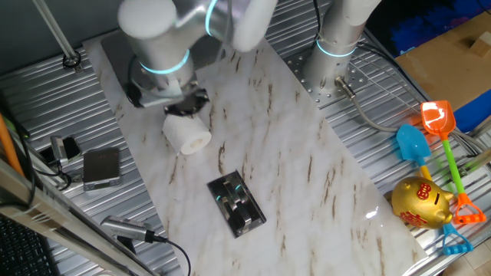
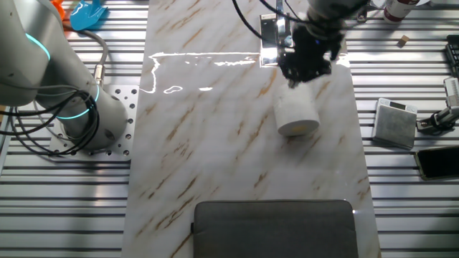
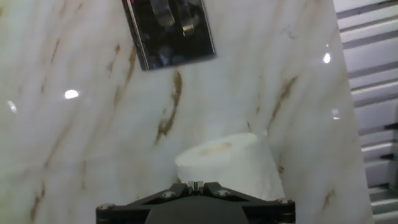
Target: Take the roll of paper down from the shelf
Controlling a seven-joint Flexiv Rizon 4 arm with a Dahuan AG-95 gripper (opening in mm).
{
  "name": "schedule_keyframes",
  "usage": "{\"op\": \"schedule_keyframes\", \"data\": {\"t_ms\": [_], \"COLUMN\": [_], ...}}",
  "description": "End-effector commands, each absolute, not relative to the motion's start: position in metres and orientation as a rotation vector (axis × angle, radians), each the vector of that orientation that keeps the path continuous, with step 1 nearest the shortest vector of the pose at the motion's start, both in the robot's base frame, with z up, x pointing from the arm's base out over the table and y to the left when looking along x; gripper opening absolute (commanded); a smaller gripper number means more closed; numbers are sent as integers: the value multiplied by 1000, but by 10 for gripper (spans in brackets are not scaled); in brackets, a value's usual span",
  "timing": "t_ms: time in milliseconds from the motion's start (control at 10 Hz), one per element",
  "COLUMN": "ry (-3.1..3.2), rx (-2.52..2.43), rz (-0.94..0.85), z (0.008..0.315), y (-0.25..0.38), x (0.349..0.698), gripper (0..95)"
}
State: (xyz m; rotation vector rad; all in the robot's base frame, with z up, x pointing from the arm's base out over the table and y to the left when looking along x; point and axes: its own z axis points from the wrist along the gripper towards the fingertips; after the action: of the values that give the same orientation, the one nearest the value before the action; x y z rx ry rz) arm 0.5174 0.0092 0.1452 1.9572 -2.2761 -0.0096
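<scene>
The roll of paper (image 1: pixel 188 136) is lying on the marble-patterned table (image 1: pixel 307 176), on its side, with its flat end and small central hole facing sideways. The gripper (image 1: pixel 186 107) is sitting directly above the roll's rear end and not touching it. In the hand view the fingers (image 3: pixel 196 185) are appearing drawn together at the roll's near edge (image 3: pixel 233 163), but they are not pinching any paper. The shelf (image 1: pixel 237 204), a flat black holder with a shiny metal rim, is lying on the same table, apart from the roll and carrying nothing. In the other fixed view the roll (image 2: pixel 297 115) is lying between the shelf (image 2: pixel 271 41) and a large grey pad (image 2: pixel 276 228).
</scene>
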Motion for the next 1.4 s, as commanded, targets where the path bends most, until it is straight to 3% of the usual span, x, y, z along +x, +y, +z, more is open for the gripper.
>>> {"op": "schedule_keyframes", "data": {"t_ms": [100,700,1400], "ry": [-2214,-2118,-2254], "rx": [2024,2131,1961], "rz": [-24,-26,23], "z": [145,137,135], "y": [-22,-75,-75], "x": [535,555,553], "gripper": [0,0,0]}}
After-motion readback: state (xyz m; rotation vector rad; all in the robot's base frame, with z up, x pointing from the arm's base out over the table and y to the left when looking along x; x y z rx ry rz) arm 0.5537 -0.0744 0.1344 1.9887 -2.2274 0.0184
